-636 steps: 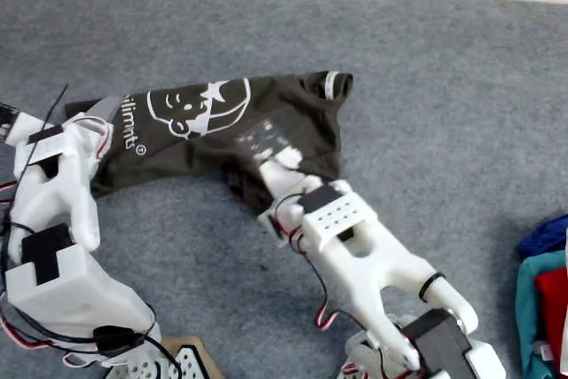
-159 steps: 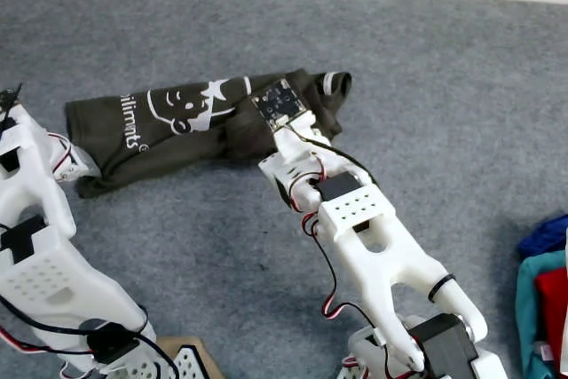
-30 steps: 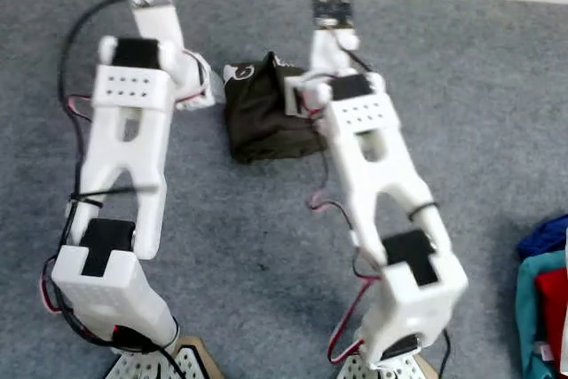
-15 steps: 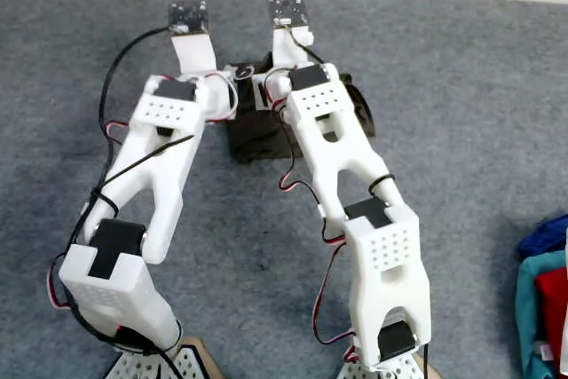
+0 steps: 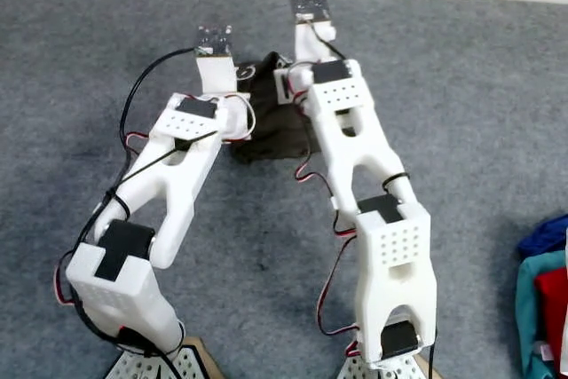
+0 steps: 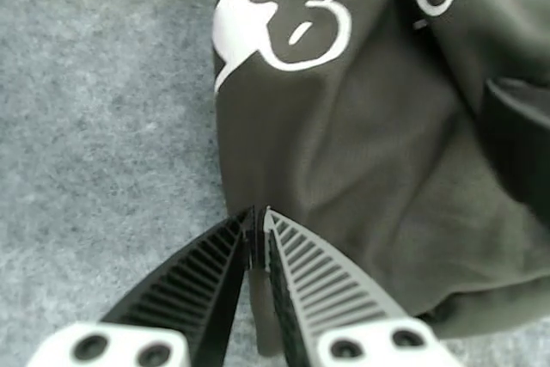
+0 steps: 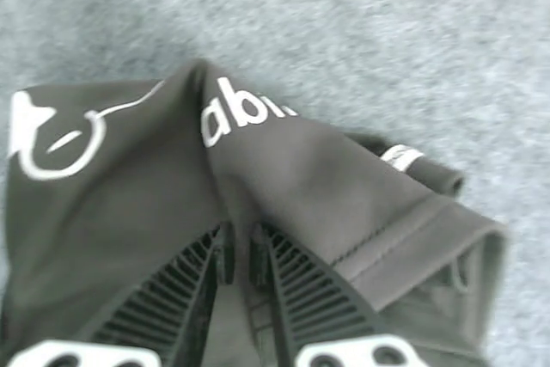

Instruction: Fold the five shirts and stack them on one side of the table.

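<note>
A dark shirt with a white print (image 5: 269, 133) lies as a compact folded bundle at the far middle of the grey table, also seen close up as the shirt (image 6: 361, 143) and the shirt (image 7: 129, 204). Both arms stretch over it from the near side, the left arm (image 5: 188, 144) on its left and the right arm (image 5: 344, 108) on its right. My left gripper (image 6: 256, 223) is shut, empty, at the shirt's edge where cloth meets carpet. My right gripper (image 7: 238, 242) is shut, empty, over the shirt beside the hemmed sleeve (image 7: 412, 229).
A pile of blue, teal and red shirts (image 5: 546, 295) lies at the right edge of the table. Bare grey carpet (image 5: 470, 130) spreads around the dark bundle on both sides. The arms' bases stand at the near edge.
The shirt, spread out long earlier, is now a small bundle. Since then the left arm has swung right to the shirt's edge, and the right arm shifted over it.
</note>
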Available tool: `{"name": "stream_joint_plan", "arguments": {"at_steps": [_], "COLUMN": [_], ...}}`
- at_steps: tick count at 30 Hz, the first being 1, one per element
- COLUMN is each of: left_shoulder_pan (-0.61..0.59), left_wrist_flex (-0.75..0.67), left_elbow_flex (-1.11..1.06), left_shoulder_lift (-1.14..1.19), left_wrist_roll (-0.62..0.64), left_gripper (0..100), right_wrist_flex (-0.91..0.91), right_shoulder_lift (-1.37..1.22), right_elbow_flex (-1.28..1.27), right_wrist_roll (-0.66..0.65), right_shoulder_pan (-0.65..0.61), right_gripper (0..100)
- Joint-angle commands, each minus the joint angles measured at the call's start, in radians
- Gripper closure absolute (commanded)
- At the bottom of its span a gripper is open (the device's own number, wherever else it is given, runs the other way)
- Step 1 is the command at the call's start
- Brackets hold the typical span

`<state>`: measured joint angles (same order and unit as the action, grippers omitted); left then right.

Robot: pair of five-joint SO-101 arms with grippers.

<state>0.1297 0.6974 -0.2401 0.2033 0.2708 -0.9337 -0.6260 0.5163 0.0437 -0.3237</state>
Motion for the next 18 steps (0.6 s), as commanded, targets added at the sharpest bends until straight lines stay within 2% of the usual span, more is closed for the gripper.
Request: {"name": "stream_joint_plan", "arguments": {"at_steps": [1, 8, 12, 14, 18], "left_shoulder_pan": [0.018, 0.013, 0.013, 0.01, 0.002], "left_wrist_flex": [-0.018, -0.018, -0.018, -0.018, -0.02], "left_elbow_flex": [-0.004, -0.007, -0.007, -0.004, -0.001], "left_shoulder_lift": [-0.053, -0.053, -0.053, -0.053, -0.053], "left_wrist_roll": [-0.002, -0.002, -0.002, -0.002, -0.002], "left_gripper": [96, 96, 96, 96, 96], "right_wrist_flex": [0.068, 0.199, 0.226, 0.15, -0.147], "right_shoulder_lift": [0.007, -0.051, -0.148, -0.174, -0.157], "right_elbow_flex": [0.056, 0.071, 0.202, 0.289, 0.504], "right_wrist_roll": [-0.02, -0.109, -0.164, -0.135, -0.055], "right_shoulder_pan": [0.053, 0.097, 0.105, 0.108, 0.088], "right_gripper": [94.4, 94.4, 94.4, 94.4, 94.4]}}
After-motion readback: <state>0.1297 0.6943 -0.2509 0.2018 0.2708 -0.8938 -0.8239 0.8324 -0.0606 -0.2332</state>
